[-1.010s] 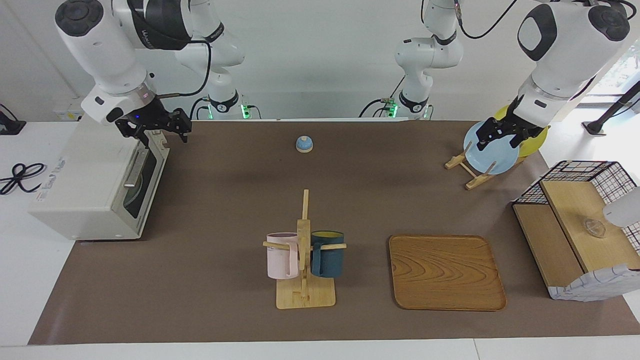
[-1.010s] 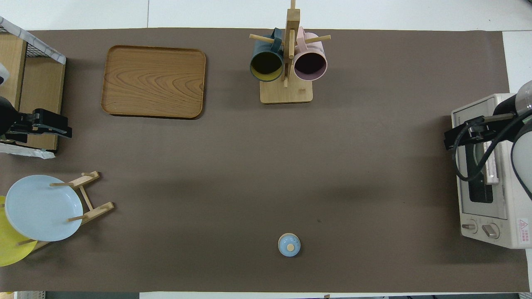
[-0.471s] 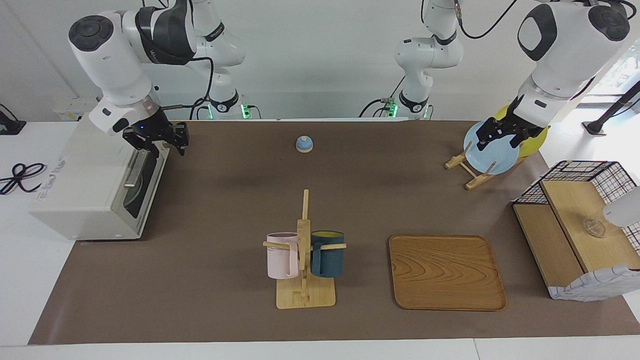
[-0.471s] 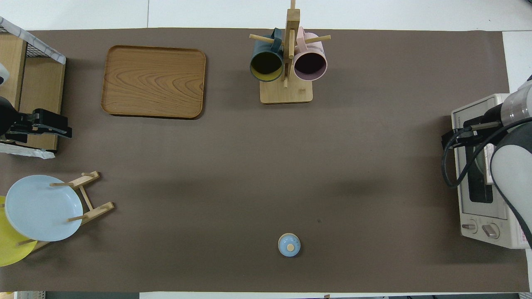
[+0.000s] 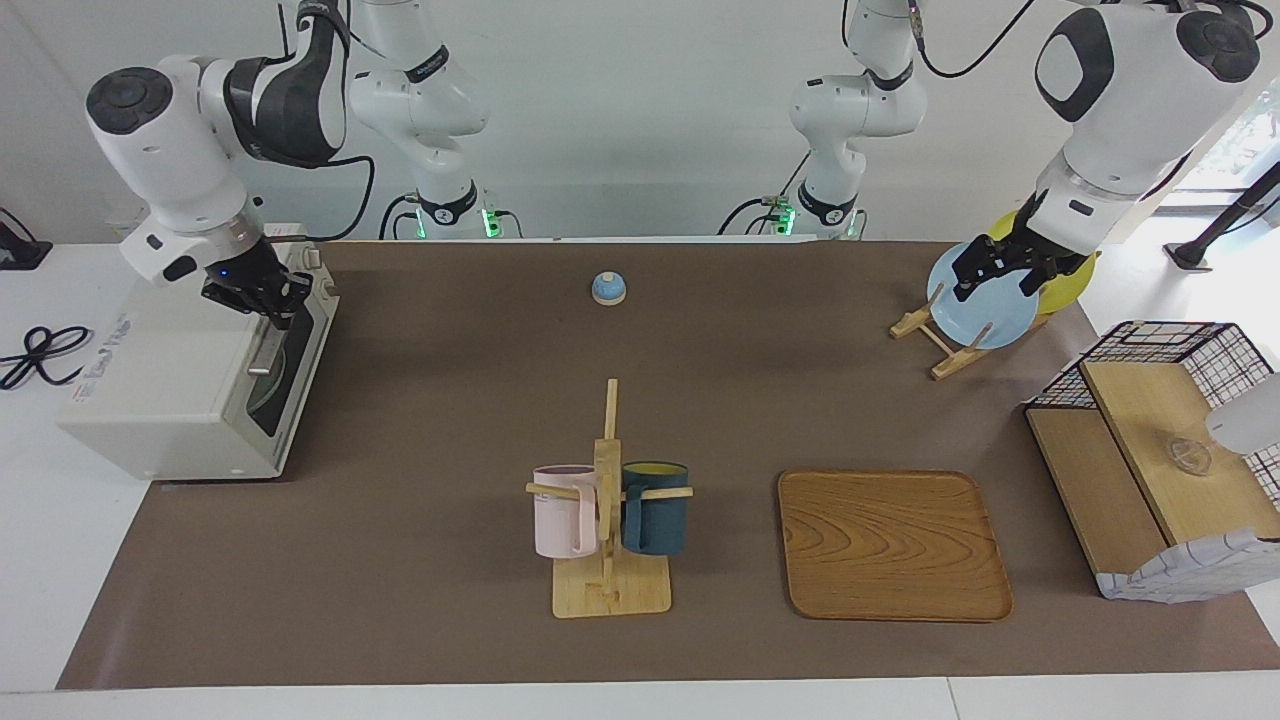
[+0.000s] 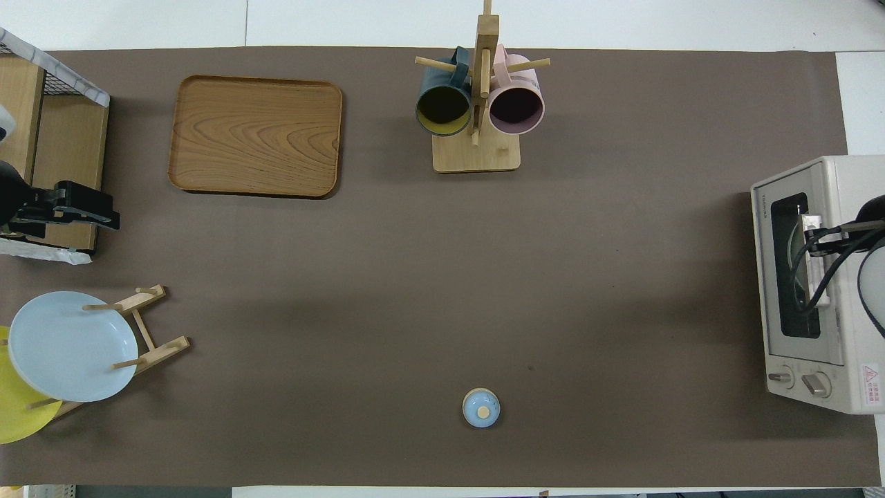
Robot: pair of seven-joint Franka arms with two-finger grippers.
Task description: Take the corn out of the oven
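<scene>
The cream-white oven point(image 5: 165, 375) stands at the right arm's end of the table, and it also shows in the overhead view point(image 6: 847, 207). Its dark glass door point(image 5: 285, 365) is shut. The corn is hidden; only a round shape shows through the glass. My right gripper point(image 5: 268, 308) points down at the top edge of the door, by the metal bar handle point(image 5: 266, 345). It also shows in the overhead view point(image 6: 819, 238). My left gripper point(image 5: 992, 280) waits, open and empty, in the air by the plate rack.
A wooden rack point(image 5: 945, 345) holds a blue plate point(image 5: 985, 315) and a yellow plate point(image 5: 1065, 280). A wire-and-wood basket box point(image 5: 1160, 470) stands at the left arm's end. A wooden tray point(image 5: 890, 545), a mug tree point(image 5: 608, 540) with two mugs and a small blue lid point(image 5: 608, 288) stand mid-table.
My right gripper has moved down to the top edge of the oven door by the handle and closed. The left arm has not moved.
</scene>
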